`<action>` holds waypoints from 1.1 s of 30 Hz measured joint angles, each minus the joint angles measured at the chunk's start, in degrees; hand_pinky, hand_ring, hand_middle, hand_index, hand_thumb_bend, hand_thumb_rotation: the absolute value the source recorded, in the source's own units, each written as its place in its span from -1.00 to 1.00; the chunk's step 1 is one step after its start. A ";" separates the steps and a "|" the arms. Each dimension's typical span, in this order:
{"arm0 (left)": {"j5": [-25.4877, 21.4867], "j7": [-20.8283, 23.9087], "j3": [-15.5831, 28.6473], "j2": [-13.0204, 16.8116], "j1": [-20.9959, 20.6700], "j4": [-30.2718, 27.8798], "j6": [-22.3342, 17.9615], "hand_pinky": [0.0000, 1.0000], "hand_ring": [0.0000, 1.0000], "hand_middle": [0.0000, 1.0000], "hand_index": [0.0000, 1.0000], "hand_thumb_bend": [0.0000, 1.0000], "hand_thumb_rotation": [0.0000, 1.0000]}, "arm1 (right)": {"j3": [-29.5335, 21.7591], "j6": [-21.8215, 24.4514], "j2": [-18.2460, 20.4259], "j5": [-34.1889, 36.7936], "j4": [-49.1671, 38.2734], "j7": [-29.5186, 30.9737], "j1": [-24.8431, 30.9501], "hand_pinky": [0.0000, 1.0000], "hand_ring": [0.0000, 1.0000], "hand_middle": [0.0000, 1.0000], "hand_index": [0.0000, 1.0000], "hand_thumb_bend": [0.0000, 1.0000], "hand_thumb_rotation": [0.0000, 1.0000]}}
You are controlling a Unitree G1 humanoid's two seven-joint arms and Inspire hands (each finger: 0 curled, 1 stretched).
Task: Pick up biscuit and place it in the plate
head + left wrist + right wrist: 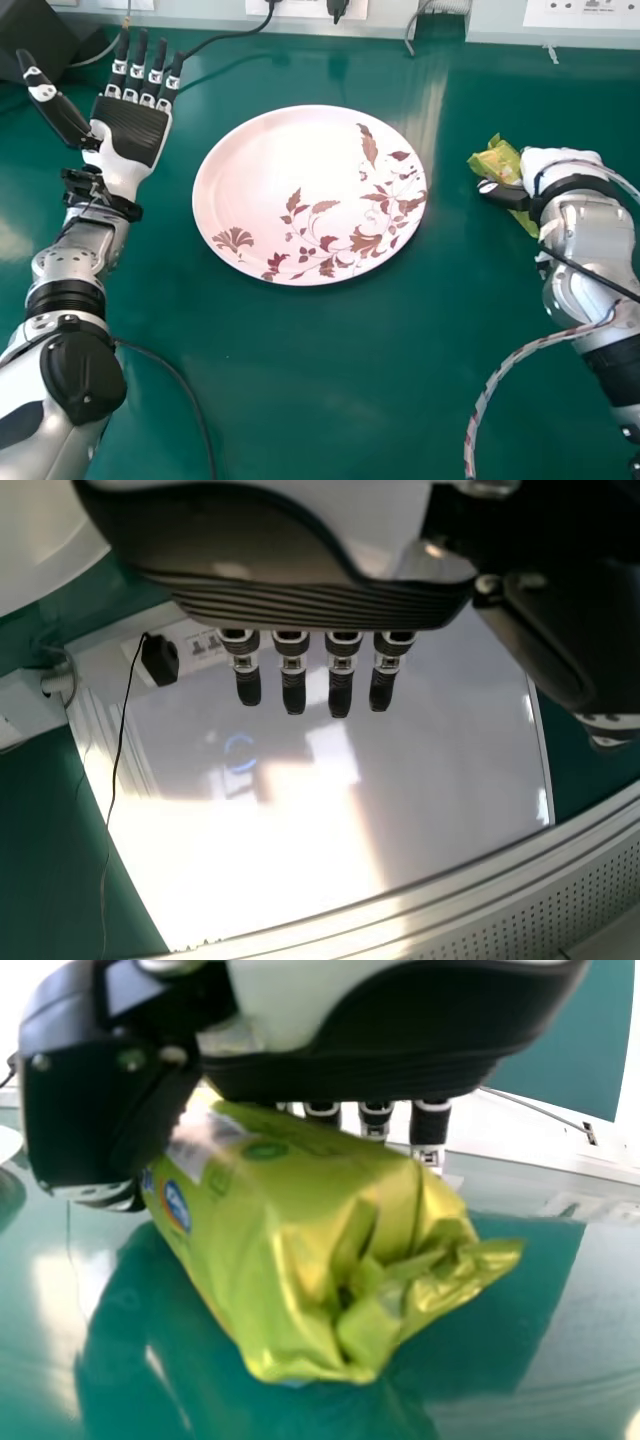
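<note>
My right hand (565, 178) is at the right of the table, its thumb across a yellow-green biscuit packet (496, 162). In the right wrist view the packet (300, 1230) sits tilted against the palm, between the thumb and the fingers of my right hand (430, 1130); it hides the fingertips. Whether it touches the table I cannot tell. A white plate (270, 160) with a brown-red leaf pattern lies at the middle, to the left of the packet. My left hand (132, 130) is palm up with straight fingers, left of the plate, and also hangs in the left wrist view (320, 600).
The green table (330, 380) spreads in front of the plate. White panels with sockets (590, 12) and several cables line its far edge. A dark box (50, 40) stands at the far left, close to my left hand. A cable (500, 375) loops beside my right forearm.
</note>
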 measured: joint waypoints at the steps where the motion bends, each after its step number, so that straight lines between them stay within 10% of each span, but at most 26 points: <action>1: -0.11 0.09 0.06 -0.12 0.02 -0.12 0.01 1.00 1.00 1.00 1.00 1.00 -0.26 | 0.00 0.00 -0.14 0.00 -0.14 0.05 0.00 0.11 0.32 0.77 1.00 0.16 -0.73; 19: -3.90 3.68 2.37 -0.45 0.12 0.03 4.50 1.00 1.00 1.00 1.00 1.00 -0.23 | -0.58 0.01 -0.91 -0.03 -1.65 -0.41 0.06 -0.12 0.00 0.04 0.70 0.08 -1.00; 33: -6.41 9.20 4.72 -1.01 0.09 -0.29 4.07 1.00 1.00 1.00 1.00 1.00 -0.19 | -0.88 0.02 -0.91 0.10 -2.73 -0.28 0.55 -0.47 -0.36 -0.04 0.59 0.08 -1.00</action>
